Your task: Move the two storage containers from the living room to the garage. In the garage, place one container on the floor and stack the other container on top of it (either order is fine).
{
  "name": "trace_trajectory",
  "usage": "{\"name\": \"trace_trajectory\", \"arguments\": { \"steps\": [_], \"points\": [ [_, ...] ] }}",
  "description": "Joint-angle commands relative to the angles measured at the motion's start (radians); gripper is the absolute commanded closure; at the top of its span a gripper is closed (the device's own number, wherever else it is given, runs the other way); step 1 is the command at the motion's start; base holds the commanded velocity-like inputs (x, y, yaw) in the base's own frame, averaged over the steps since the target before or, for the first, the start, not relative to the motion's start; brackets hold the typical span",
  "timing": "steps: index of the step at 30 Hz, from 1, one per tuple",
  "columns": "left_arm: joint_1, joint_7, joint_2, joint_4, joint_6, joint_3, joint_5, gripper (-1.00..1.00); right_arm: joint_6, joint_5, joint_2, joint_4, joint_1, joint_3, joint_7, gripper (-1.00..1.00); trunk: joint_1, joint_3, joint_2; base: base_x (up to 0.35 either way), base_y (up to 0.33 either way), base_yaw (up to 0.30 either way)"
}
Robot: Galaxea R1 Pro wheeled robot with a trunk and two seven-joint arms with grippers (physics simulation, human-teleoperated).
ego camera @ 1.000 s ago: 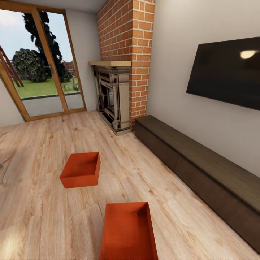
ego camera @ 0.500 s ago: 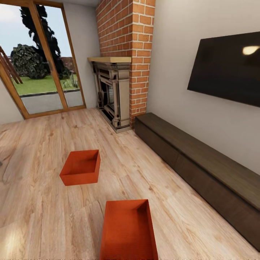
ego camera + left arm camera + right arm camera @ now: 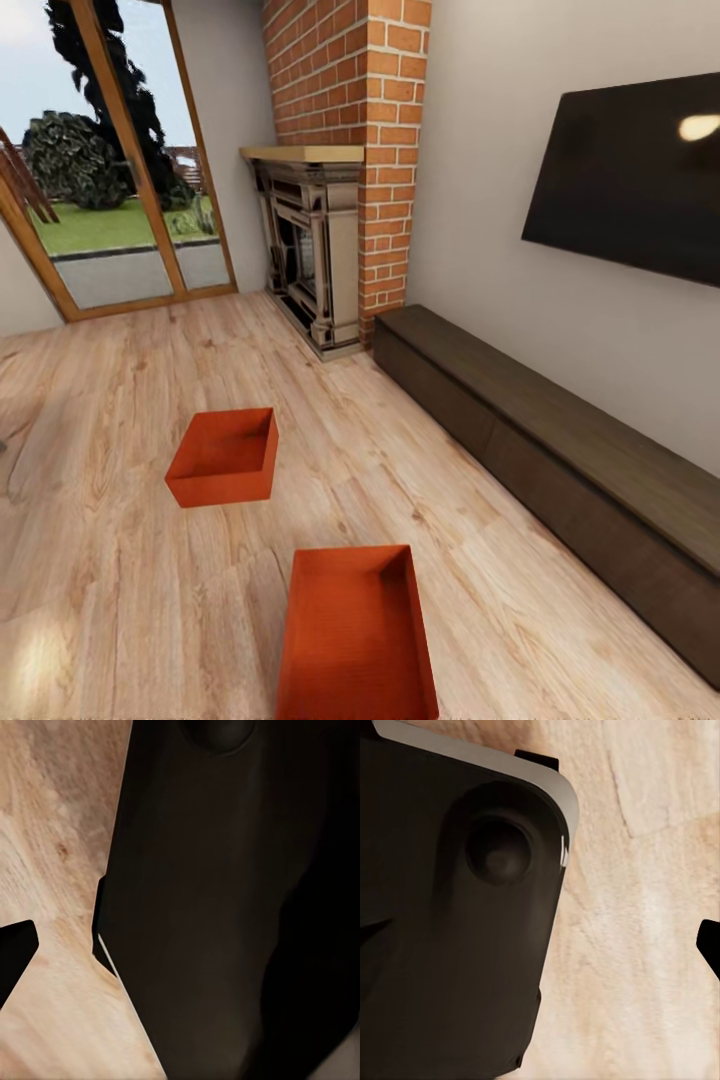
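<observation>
Two red-orange lidless storage containers rest on the living room's light wood plank floor (image 3: 110,600). The nearer container (image 3: 355,640) lies at the bottom centre of the head view, its long side running away from me. The other container (image 3: 224,455) sits farther off and to the left, a gap of bare planks between them. Both look empty. In the left wrist view a dark part of the robot (image 3: 225,900) hangs over the planks, and likewise in the right wrist view (image 3: 450,930). A dark tip at each wrist view's edge does not reveal the jaws' state.
A long low dark cabinet (image 3: 560,450) runs along the right wall under a black TV (image 3: 630,180). A brick chimney (image 3: 350,80) with a dark fireplace (image 3: 310,250) stands at the back. Glazed wooden doors (image 3: 110,170) are at the back left.
The whole head view has shifted slightly, so the camera moved; both containers sit a little higher in the picture. The containers themselves have not moved.
</observation>
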Motion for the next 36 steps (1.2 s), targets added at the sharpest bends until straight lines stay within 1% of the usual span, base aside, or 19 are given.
{"name": "trace_trajectory", "arguments": {
  "steps": [1, 28, 36],
  "points": [
    [0.0, 0.001, 0.0, 0.001, -0.003, 0.002, 0.002, -1.0, -0.005, 0.005, 0.0, 0.003, -0.001, 0.003, -0.001, -1.0, 0.0, -0.002, 0.0, 0.0, 0.0, 0.0],
    [0.0, 0.001, 0.0, 0.001, -0.003, 0.002, 0.002, -1.0, -0.004, 0.006, 0.0, 0.002, -0.001, 0.003, -0.001, -1.0, 0.0, -0.046, 0.0, 0.0, 0.0, 0.0],
    [0.0, 0.001, 0.0, 0.001, -0.003, 0.002, 0.002, -1.0, -0.005, 0.006, -0.006, 0.002, -0.001, 0.003, -0.001, -1.0, 0.0, -0.058, 0.0, 0.0, 0.0, 0.0]
  ]
}}
